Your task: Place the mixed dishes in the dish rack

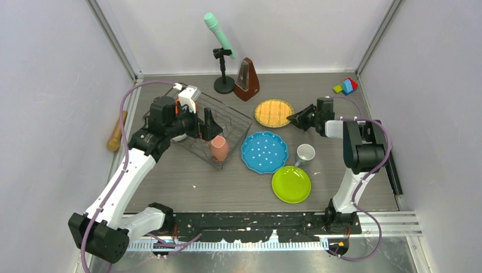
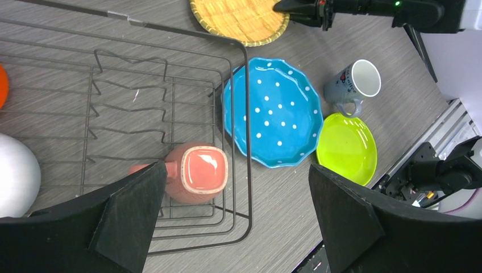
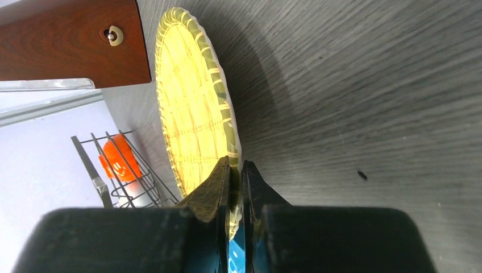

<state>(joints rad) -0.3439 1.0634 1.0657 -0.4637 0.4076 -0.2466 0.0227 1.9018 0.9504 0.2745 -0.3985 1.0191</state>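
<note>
Plate (image 3: 193,114): yellow, woven-look; we see its rim pinched between right gripper (image 3: 234,170) jaws.
Left gripper (image 2: 239,219): jaws wide apart over wire rack (image 2: 248,131).
Mug (image 2: 196,173): glossy pink, squarish, in rack.

The right claw (image 3: 235,170) pinches the rim of the yellow woven-look plate (image 3: 190,108).

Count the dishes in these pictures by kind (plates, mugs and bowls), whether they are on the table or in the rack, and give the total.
Plates: 3 (yellow woven plate, blue dotted plate, lime-green plate)
Mugs: 2 (pink mug, grey mug)
Bowls: 2 (orange bowl, white bowl)
Total: 7
</note>
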